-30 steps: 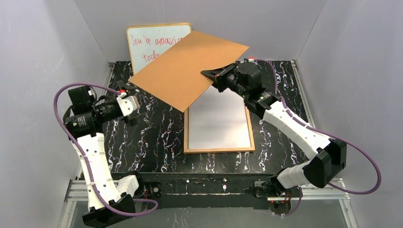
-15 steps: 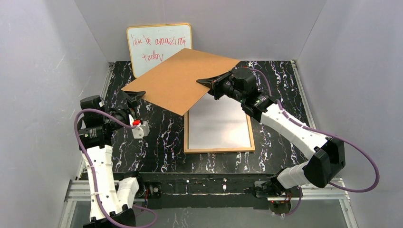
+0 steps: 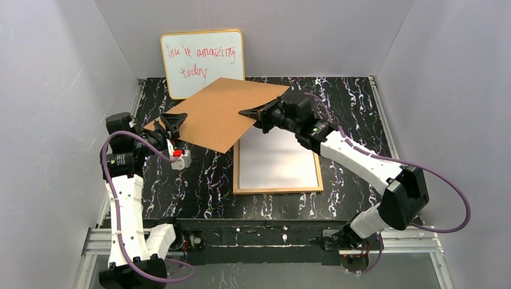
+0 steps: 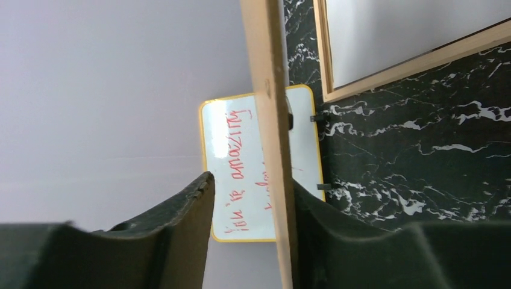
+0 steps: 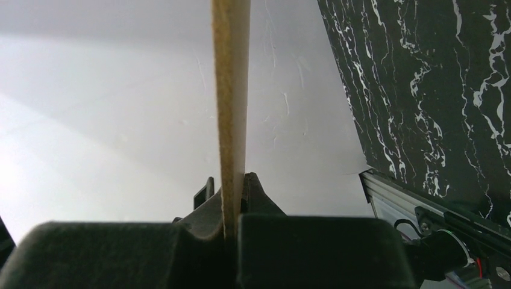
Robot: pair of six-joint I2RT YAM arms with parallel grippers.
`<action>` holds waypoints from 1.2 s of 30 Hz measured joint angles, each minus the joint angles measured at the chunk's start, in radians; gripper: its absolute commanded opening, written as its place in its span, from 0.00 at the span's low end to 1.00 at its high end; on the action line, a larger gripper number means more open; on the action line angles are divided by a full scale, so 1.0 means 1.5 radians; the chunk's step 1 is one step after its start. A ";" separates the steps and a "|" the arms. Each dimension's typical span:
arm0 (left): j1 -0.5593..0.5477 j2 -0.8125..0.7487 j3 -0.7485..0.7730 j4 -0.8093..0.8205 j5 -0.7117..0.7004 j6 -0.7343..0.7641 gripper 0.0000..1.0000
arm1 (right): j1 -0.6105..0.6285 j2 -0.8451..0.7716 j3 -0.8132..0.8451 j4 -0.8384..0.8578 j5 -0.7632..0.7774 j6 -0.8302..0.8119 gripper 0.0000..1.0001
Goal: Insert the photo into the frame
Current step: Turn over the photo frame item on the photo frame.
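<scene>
Right claw (image 3: 250, 112) is clamped tight on the board (image 3: 217, 111), pinching its right edge and holding it tilted above the table (image 3: 193, 180). Left claw (image 3: 169, 121) sits at the board's left corner, half open. The edge runs between its fingers, one finger against it, the other clear with a gap. The frame (image 3: 277, 190) lies flat on the table below the right claw, white face showing inside. Whiteboard (image 3: 202, 60) leans on the back wall.
</scene>
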 measured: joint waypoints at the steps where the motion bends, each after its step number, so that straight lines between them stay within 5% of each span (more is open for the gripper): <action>1: -0.005 0.002 0.000 0.000 -0.006 0.000 0.25 | 0.002 0.008 0.000 0.006 -0.004 0.005 0.01; 3: -0.011 0.009 0.000 -0.003 -0.022 -0.002 0.02 | 0.002 0.020 0.000 0.021 -0.013 0.015 0.01; 4: -0.014 0.012 0.001 -0.004 -0.029 -0.004 0.00 | 0.001 0.025 0.000 0.030 -0.017 0.020 0.03; 11: -0.022 0.054 0.040 -0.005 -0.058 -0.036 0.00 | -0.013 0.052 0.011 0.050 -0.069 -0.022 0.53; 17: -0.025 0.089 0.113 -0.020 -0.080 -0.135 0.00 | -0.071 0.038 0.027 0.035 -0.205 -0.215 0.88; 24: -0.025 0.097 0.196 -0.085 -0.058 -0.223 0.00 | -0.247 0.009 0.166 -0.161 -0.385 -0.626 0.99; 36: -0.032 0.151 0.287 -0.430 -0.057 -0.094 0.00 | -0.226 -0.097 0.213 -0.281 -0.522 -1.189 0.99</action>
